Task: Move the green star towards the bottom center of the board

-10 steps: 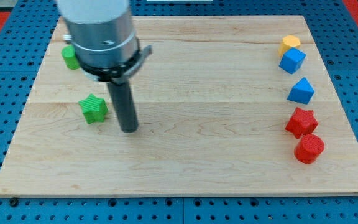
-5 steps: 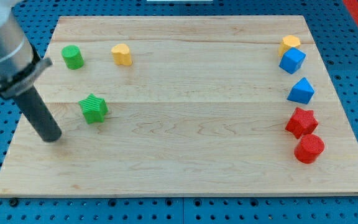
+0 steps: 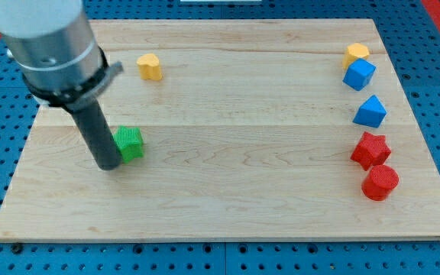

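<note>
The green star (image 3: 131, 143) lies on the left part of the wooden board (image 3: 228, 198), partly hidden by my rod. My tip (image 3: 108, 163) rests on the board, touching the star's left side, slightly below its middle. The arm's grey body covers the board's upper left corner, so the green cylinder seen there earlier is hidden.
A yellow block (image 3: 150, 66) sits near the top left. Along the right edge stand a yellow block (image 3: 356, 53), a blue cube (image 3: 359, 74), a blue triangular block (image 3: 370, 112), a red star (image 3: 370, 149) and a red cylinder (image 3: 380, 182).
My tip swung from the star's right to its far left, then came back against its left side. The star has shifted a little to the right and down.
</note>
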Motion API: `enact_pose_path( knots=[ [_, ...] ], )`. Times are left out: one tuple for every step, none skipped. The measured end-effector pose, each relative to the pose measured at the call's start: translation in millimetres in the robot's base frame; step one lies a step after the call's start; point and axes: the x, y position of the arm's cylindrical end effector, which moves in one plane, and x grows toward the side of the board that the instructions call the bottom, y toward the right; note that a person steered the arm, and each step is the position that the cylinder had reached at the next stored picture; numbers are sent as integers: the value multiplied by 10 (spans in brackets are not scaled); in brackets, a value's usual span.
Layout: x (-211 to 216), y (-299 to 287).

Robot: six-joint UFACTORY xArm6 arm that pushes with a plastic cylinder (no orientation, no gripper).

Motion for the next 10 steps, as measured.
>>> enact_pose_path(
  knots=[
    [185, 390],
    [337, 377],
    [258, 20],
    [-46, -325],
    [-459, -497],
    [-628, -227],
    [-546, -136],
    [-394, 79],
    [-239, 560],
    [-146, 1065]
  ],
)
